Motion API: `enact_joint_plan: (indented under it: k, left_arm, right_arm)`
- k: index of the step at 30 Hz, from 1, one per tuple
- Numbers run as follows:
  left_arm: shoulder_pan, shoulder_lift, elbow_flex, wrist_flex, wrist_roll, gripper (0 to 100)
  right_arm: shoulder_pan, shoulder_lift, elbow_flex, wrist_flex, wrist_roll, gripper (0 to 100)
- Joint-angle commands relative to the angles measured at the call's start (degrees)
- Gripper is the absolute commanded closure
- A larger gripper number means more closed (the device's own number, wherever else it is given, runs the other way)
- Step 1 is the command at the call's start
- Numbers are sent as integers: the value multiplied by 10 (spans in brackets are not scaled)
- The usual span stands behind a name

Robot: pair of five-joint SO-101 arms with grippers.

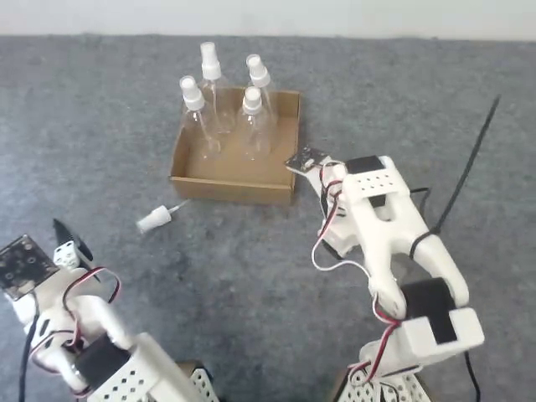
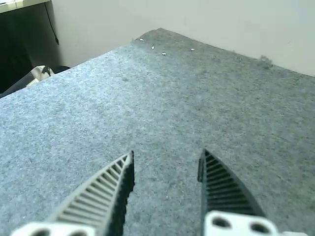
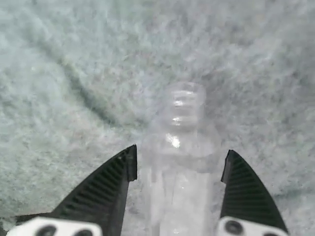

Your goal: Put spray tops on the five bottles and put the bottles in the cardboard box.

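Four clear bottles [image 1: 224, 117] with white spray tops stand upright in the cardboard box [image 1: 230, 186] at the back. One loose spray top [image 1: 156, 219] lies on the carpet in front of the box's left corner. A fifth clear bottle [image 3: 181, 162], with a bare threaded neck, lies along my right gripper [image 3: 179, 157]. That gripper is open, with one finger close on each side of the bottle. The right arm [image 1: 377, 201] is bent low just right of the box. My left gripper [image 2: 166, 160] is open over bare carpet, at the near left [image 1: 71, 243].
Grey carpet [image 1: 251, 276] covers the whole table. A black cable [image 1: 469, 159] runs up at the right, and red and white wires hang along both arms. The table's far edge meets a pale wall [image 2: 197, 19].
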Motion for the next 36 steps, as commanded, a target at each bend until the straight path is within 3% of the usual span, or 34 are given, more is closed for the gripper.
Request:
enact_joint_plan:
  k: [1,8,14,25,36]
  left_arm:
    - [-1,-11,-6,-19,-4,794]
    - [-1,-11,-6,-19,-4,794]
    - [0,-11,-6,-19,-4,794]
    - [0,-11,-6,-19,-4,794]
    - [0,-11,-6,-19,-4,794]
  right_arm:
    - [17,22,-64,-8,5,764]
    - [21,112,-113,-2,6,775]
    - [25,135,-149,42,6,907]
    - [22,131,-235,176,1,912]
    - [-58,88,-203,247,-2,912]
